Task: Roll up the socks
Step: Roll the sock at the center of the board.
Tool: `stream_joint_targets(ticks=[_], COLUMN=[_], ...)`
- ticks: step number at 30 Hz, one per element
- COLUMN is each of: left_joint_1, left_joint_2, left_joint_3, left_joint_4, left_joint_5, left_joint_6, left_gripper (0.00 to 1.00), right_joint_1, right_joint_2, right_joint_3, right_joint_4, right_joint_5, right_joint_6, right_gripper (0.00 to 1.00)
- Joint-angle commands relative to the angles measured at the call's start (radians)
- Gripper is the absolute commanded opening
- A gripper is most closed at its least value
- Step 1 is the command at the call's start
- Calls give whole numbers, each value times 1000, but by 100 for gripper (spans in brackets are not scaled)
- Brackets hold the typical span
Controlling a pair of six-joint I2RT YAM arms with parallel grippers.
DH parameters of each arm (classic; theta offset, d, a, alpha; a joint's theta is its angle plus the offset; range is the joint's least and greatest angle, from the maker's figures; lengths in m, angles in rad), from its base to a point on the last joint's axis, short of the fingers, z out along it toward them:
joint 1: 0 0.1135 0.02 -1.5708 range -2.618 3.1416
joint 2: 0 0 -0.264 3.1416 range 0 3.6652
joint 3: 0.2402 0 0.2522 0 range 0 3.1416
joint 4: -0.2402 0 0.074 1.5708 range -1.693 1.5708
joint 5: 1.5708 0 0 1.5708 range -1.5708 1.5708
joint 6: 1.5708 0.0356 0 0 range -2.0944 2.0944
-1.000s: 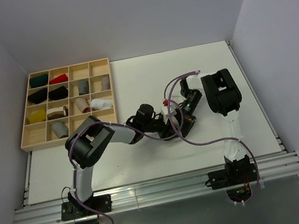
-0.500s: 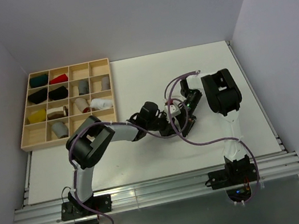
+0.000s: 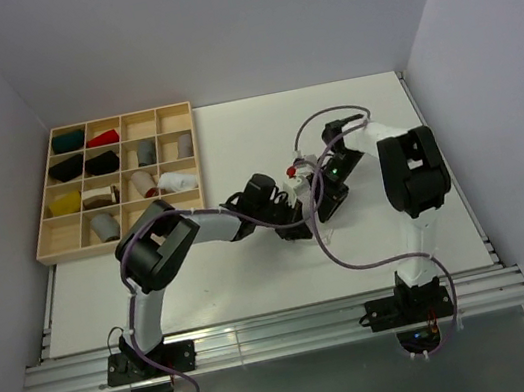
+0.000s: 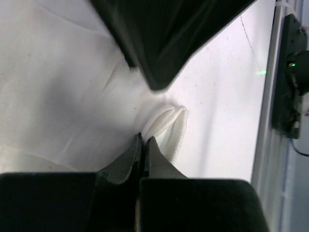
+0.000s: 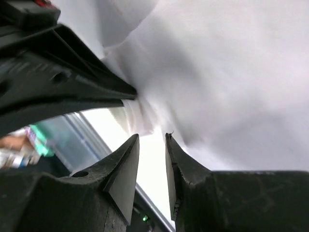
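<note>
A white sock (image 4: 63, 82) lies crumpled on the white table; from above only a small patch of it (image 3: 299, 187) shows between the two arms. My left gripper (image 4: 144, 137) is shut on a folded edge of this sock, with ribbed fabric bulging out just past the tips. In the top view the left gripper (image 3: 292, 215) sits at mid-table. My right gripper (image 5: 152, 137) stands open, its tips just off the sock (image 5: 217, 72) with nothing between them. The right gripper (image 3: 325, 197) is close beside the left one, its dark fingers (image 4: 159, 43) hanging over the sock.
A wooden compartment tray (image 3: 45, 256) at the back left holds small rolled bundles in red, green, black, yellow, grey and white. A metal rail (image 3: 266, 332) runs along the near edge. Cables loop around both arms above the table's middle.
My left gripper has closed on the white sock's folded edge. My right gripper has let go and opened, and the right arm's elbow has swung out to the right.
</note>
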Motion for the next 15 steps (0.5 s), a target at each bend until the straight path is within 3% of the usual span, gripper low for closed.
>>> stream_joint_targets(ticks=[1,10,15], left_joint_1=[9,32,38], left_joint_2=[21,76,133], left_joint_3=[16,124,231], left_joint_4=[-147,-281,-424], left_joint_5=[30,71,88], left_joint_6=[-136,-490,-572], left_gripper=[0,0,0], right_joint_1=[-37,-99,-99], right_joint_2=[-109,-350,-522], right_joint_3=[-18,-197,-318], right_joint_4=[98,311,389], right_joint_5=[39,116,88], right_joint_6=[74,73,-33], right_gripper=[36,34,34])
